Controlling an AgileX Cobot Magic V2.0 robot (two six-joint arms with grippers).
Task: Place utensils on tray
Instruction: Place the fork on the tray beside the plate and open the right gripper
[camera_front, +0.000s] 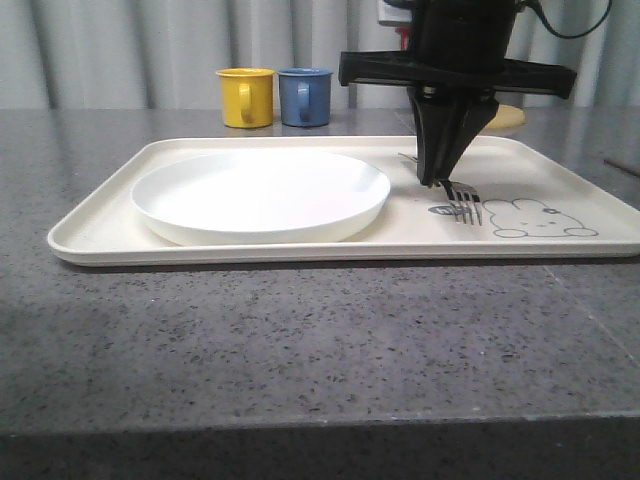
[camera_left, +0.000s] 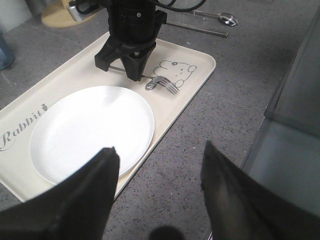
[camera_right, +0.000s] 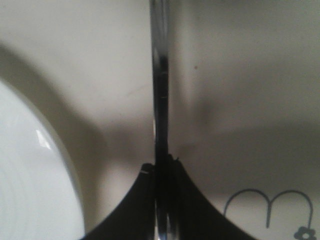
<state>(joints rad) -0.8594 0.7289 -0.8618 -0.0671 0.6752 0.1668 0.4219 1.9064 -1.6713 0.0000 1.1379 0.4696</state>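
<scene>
Currently: right hand (camera_front: 432, 180) pinching fork (camera_front: 462, 203) handle, right of frame centre, on tray (camera_front: 300, 249). Stiff, slippery metal; grip mid-handle. Left hand (camera_left: 157, 192) spread.

Soft even light, blurry close wrist views

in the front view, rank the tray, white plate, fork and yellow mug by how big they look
1. tray, widest by far.
2. white plate, covering much of the tray's left half.
3 and 4. yellow mug and fork: unsure. The mug stands farther back, and the right gripper hides part of the fork's handle.
</scene>
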